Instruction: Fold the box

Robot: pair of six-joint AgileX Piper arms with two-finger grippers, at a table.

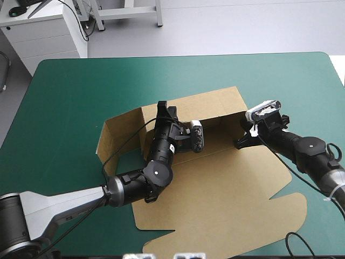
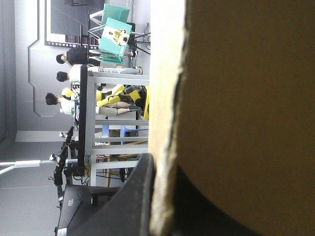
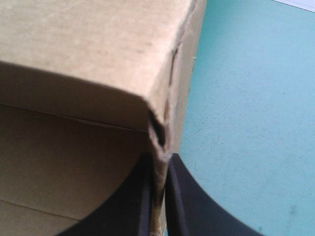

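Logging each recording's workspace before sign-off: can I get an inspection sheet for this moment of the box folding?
surface: teal-green cover, smooth where visible.
job's things: brown box, far and left walls raised, near part lying flat.
clutter: nothing seen.
grippers: left pincer shut on the far wall's top edge; right pincer shut on the wall at the right corner.
cables: a black cord by the white cabinet at far left, besides the robot's own.
surroundings: white drawer cabinet and white frame beyond the table's far edge, at left.

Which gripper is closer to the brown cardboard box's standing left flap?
Left: the left gripper pinches the back wall beside that flap; the right gripper pinches the opposite corner.
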